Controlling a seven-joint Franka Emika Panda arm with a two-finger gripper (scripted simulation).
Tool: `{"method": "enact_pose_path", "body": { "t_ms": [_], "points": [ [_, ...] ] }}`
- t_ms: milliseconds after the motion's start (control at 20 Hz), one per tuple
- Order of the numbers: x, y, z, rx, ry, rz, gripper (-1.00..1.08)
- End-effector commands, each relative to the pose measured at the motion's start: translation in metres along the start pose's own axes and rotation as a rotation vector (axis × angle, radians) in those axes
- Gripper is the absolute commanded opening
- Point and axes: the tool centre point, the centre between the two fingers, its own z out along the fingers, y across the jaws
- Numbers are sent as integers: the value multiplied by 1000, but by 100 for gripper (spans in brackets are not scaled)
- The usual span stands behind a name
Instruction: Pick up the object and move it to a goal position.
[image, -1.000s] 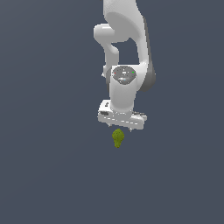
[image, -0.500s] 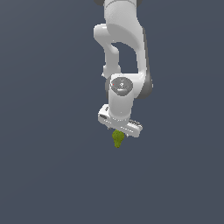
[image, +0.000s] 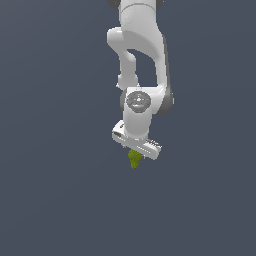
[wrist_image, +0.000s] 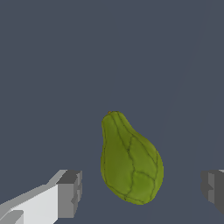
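The object (wrist_image: 130, 162) is a small olive-green, lumpy pear-like thing, wider at one end, lying on the dark grey surface. In the wrist view it lies between my two grey fingertips (wrist_image: 70, 194), with clear gaps on both sides. My gripper (wrist_image: 142, 190) is open and touches nothing. In the exterior view the object (image: 134, 160) pokes out just below the white gripper (image: 136, 156), whose hand hides its upper part. The fingers themselves are hard to make out there.
A plain dark grey surface (image: 60, 200) fills both views. The white arm (image: 142, 60) rises above the gripper. No goal marker shows.
The gripper has come down and tilted over the object. The hand now covers the object's upper part, where a second ago it hung above it. The object has not moved.
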Motion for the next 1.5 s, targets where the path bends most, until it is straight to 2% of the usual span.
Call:
{"method": "enact_pose_path", "body": {
  "t_ms": [0, 450, 700, 750, 1450],
  "points": [
    [0, 0, 3, 0, 0, 0, 100],
    [-1, 1, 44, 0, 0, 5, 100],
    [0, 0, 50, 0, 0, 5, 100],
    [0, 0, 50, 0, 0, 5, -100],
    [4, 2, 43, 5, 7, 0, -100]
  ]
}}
